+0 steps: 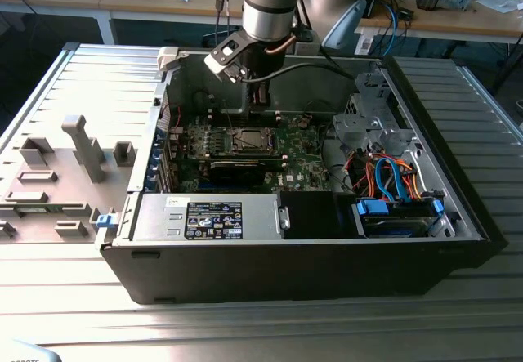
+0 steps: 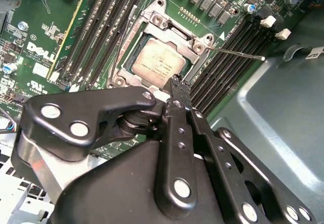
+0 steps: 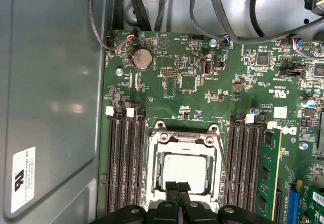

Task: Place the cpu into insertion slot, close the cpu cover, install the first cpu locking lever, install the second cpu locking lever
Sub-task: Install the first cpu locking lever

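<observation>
Open computer case on ribbed metal bench, green motherboard inside. Chip seated in socket mid-board, silver cover apparently lowered around it. Gripper clenched and empty at socket's edge. Thin lever juts out beside.

one cpu, one cpu cover, one coin cell, one gripper

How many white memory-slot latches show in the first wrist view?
4: two latches at the slot bank beside the grey case wall, two across the cpu; the gripper may hide more.
</observation>
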Action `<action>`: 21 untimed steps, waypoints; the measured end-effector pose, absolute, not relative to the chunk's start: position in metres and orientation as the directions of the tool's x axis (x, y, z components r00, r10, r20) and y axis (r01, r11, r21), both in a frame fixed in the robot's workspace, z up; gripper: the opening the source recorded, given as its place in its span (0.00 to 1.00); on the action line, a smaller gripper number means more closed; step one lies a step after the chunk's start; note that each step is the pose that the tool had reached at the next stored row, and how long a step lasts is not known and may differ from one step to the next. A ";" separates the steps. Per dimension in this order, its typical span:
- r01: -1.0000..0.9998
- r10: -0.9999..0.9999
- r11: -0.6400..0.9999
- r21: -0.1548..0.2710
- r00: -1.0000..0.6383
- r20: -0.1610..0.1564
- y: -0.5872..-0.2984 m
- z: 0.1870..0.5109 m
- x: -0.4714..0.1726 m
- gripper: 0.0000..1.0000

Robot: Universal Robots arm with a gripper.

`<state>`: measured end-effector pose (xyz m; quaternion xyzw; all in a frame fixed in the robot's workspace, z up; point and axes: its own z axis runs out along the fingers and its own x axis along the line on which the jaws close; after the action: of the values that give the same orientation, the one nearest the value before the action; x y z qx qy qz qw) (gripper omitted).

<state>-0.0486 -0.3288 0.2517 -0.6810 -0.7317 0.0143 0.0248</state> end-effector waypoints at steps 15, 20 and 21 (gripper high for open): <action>0.975 0.976 0.217 -0.054 -0.216 0.019 -0.329 0.252 -0.049 0.11; 0.970 0.971 0.239 -0.054 -0.238 0.020 -0.330 0.252 -0.049 0.11; 0.968 0.970 0.244 -0.054 -0.243 0.020 -0.330 0.252 -0.049 0.11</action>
<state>-0.0488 -0.3300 0.2518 -0.6146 -0.7883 0.0151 0.0246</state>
